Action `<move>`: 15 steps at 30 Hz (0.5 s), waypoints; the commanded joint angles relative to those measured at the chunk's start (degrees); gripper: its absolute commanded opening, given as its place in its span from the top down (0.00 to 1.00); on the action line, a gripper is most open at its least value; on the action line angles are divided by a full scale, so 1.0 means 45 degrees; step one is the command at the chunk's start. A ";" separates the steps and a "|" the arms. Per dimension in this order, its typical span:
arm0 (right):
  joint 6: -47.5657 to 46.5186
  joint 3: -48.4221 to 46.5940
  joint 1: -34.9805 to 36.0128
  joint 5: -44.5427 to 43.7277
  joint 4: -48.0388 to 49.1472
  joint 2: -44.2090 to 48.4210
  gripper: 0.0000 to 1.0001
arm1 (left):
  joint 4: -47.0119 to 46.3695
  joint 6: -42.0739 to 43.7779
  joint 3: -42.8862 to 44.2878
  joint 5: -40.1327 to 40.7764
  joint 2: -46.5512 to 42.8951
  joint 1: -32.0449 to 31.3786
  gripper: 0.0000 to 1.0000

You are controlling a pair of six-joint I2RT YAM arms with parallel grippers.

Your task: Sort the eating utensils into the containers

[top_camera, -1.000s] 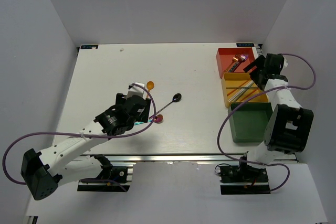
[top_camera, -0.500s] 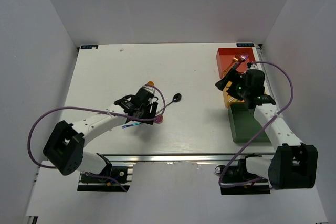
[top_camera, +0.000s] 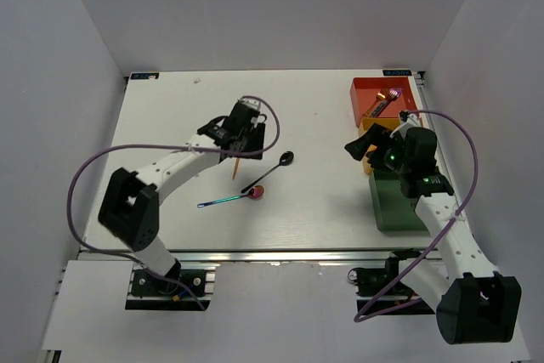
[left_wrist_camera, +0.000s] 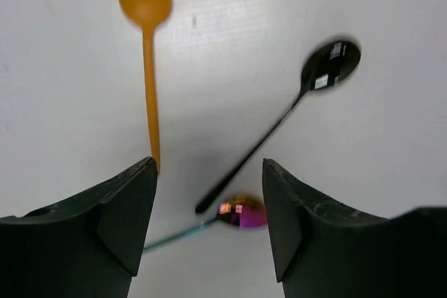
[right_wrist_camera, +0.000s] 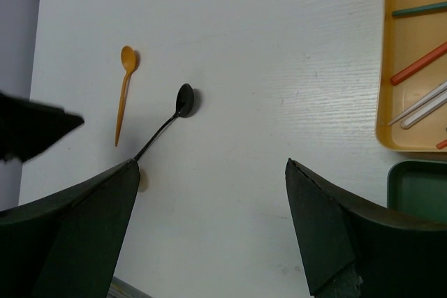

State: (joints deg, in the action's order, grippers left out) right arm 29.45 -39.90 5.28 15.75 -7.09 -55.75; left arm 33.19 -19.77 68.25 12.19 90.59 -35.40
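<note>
Three eating utensils lie on the white table: an orange spoon (left_wrist_camera: pixel 147 68) (top_camera: pixel 235 167), a black spoon (left_wrist_camera: pixel 331 65) (top_camera: pixel 285 159) and an iridescent spoon (left_wrist_camera: pixel 241 213) (top_camera: pixel 255 194) with a teal handle. My left gripper (left_wrist_camera: pixel 209 207) (top_camera: pixel 240 144) hovers open above them, over the orange spoon's bowl end, holding nothing. My right gripper (right_wrist_camera: pixel 209 193) (top_camera: pixel 359 146) is open and empty, just left of the containers. The red tray (top_camera: pixel 371 89) holds utensils. The yellow tray (right_wrist_camera: pixel 388 68) holds chopsticks. The green tray (top_camera: pixel 399 206) lies nearest.
The right arm covers most of the yellow tray in the top view. The table's right edge runs along the trays. White walls close in the back and both sides. Purple cables loop off both arms.
The left arm swung from the front toward the back, now over the orange spoon, its jaws a little narrower. The right arm drew away from the trays toward the table's middle.
</note>
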 commanded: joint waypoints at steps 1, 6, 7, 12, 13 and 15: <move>-0.0197 0.0272 -0.0021 0.0933 0.0326 0.0395 0.11 | 0.0143 -0.0196 0.1919 0.1002 0.1994 0.0579 0.29; -0.0919 0.0195 -0.0020 0.1227 -0.0551 0.0707 0.11 | 0.0554 -0.0236 0.3484 0.1025 0.3969 0.1497 0.45; -0.0978 0.0214 -0.0021 0.1208 -0.0707 0.0824 0.11 | 0.0535 -0.0236 0.3621 0.0907 0.4377 0.1634 0.46; -0.0979 0.0448 -0.0021 0.1304 -0.0709 0.1509 0.11 | -0.0382 -0.0119 0.3331 -0.0011 0.4830 0.2475 0.48; -0.0979 0.0449 -0.0021 0.1363 -0.0690 0.1509 0.11 | -0.0596 -0.0060 0.3272 -0.0477 0.4869 0.2533 0.48; -0.0920 0.0449 -0.0021 0.1519 -0.0612 0.1412 0.11 | -0.0852 0.0037 0.3290 -0.0676 0.5162 0.2573 0.49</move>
State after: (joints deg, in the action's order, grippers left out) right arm 26.33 -38.44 5.28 20.56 -10.52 -49.56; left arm 32.51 -20.38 82.50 12.64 115.11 -23.64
